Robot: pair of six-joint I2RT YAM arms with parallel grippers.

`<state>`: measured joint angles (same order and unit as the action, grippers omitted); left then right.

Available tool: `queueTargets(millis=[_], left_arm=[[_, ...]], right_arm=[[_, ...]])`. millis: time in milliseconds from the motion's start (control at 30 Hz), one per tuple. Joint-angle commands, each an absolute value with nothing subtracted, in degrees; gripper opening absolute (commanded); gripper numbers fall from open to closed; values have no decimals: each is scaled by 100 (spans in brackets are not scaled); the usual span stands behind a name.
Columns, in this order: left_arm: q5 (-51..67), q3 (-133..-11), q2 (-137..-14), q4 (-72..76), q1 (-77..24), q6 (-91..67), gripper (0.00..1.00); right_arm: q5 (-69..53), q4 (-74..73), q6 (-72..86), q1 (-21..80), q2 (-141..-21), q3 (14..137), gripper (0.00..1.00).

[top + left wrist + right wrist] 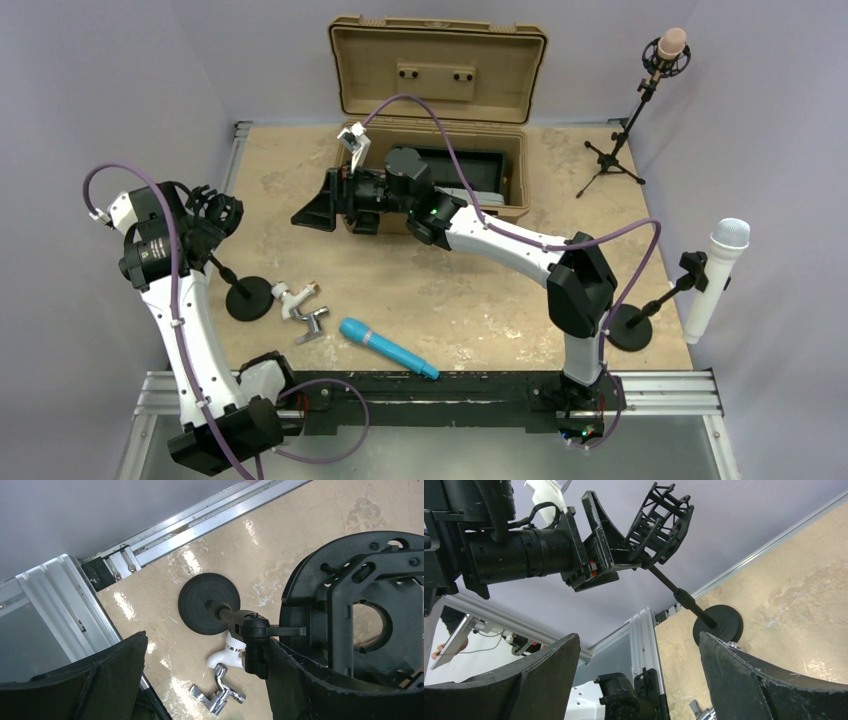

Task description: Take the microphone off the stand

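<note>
Fingers of my left gripper [207,642] stand apart, shock mount [340,580] just beside one; right gripper [636,645] likewise wide; microphone [388,348] lies well apart from both.

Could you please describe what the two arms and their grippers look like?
Both the left arm and the right arm have white tubular links between bulky black joints, with a purple cable looping along each. The left gripper and right gripper are black, with broad, matte, wedge-shaped jaws whose edges look slightly rough.
</note>
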<state>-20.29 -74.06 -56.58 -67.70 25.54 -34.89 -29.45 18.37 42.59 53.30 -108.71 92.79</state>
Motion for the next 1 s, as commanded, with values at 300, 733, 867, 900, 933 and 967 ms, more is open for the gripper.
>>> queueTargets(millis=[300,733,867,900,933,967], left_arm=[[-1719,-7589,-5336,-6641,2643,-3049,80],[-1951,-7812,-5169,-6342,2644,-3010,60],[-1853,-7744,-5314,-6214,2645,-2988,40],[-1815,-7733,-5344,-6168,2645,-2977,35],[-1785,-7712,-5376,-6121,2648,-2972,31],[-1777,-7711,-5395,-6083,2641,-2968,28]], right_arm=[[-2894,2040,4193,5317,-10873,9459,87],[-2883,1972,4192,5317,-10890,9499,87],[-2865,1964,4192,5317,-10890,9496,87],[-2873,1960,4188,5317,-10885,9504,87],[-2867,1960,4192,5317,-10889,9501,87],[-2865,1960,4192,5317,-10890,9504,87]])
